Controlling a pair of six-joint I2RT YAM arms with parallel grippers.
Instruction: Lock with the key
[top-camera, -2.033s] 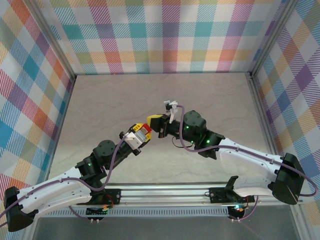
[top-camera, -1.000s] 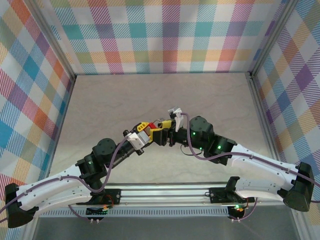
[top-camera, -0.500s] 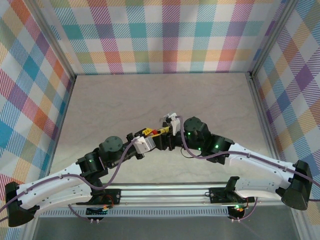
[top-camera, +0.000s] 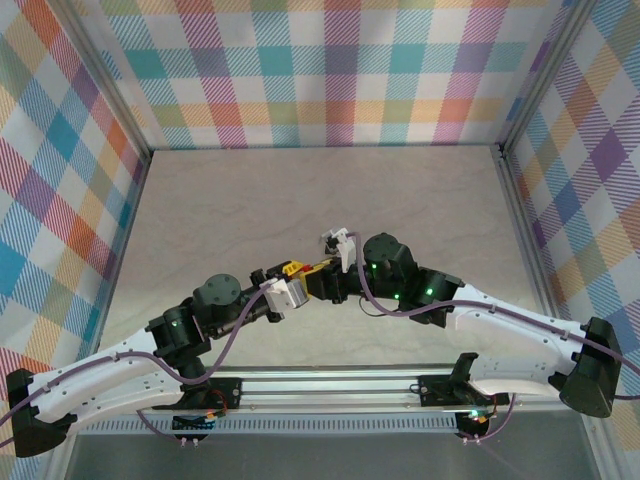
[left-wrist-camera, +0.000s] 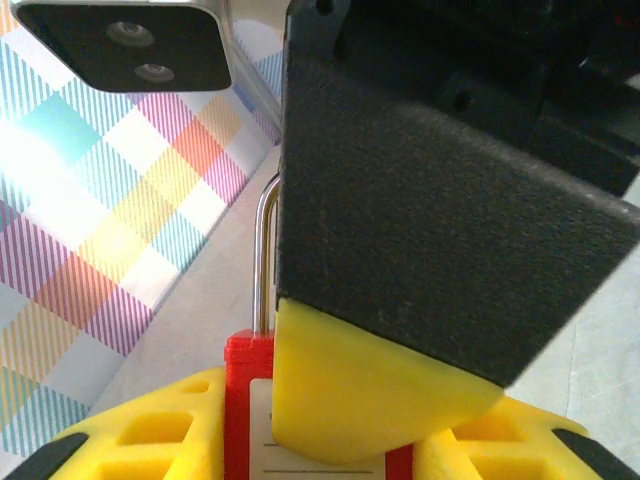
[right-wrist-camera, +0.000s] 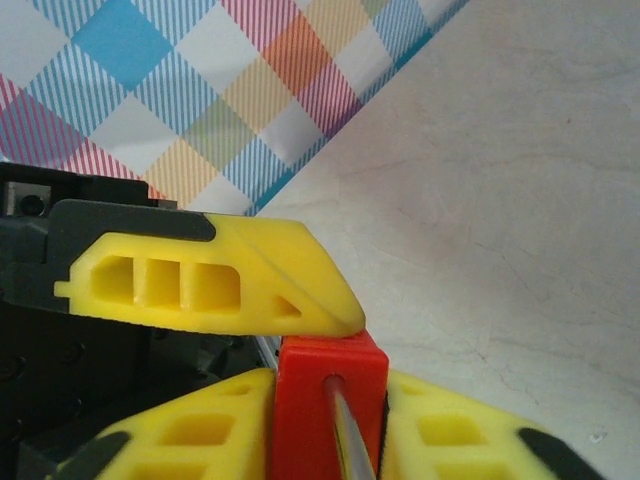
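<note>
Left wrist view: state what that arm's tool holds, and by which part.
The left tool holds the red plastic padlock by its body, pinched between its yellow fingers; the silver metal shackle rises above the grip.

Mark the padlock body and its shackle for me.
padlock (left-wrist-camera: 243, 362): left wrist view, on the red body near its top.
shackle (left-wrist-camera: 262, 260): left wrist view, on its straight steel leg.
</note>
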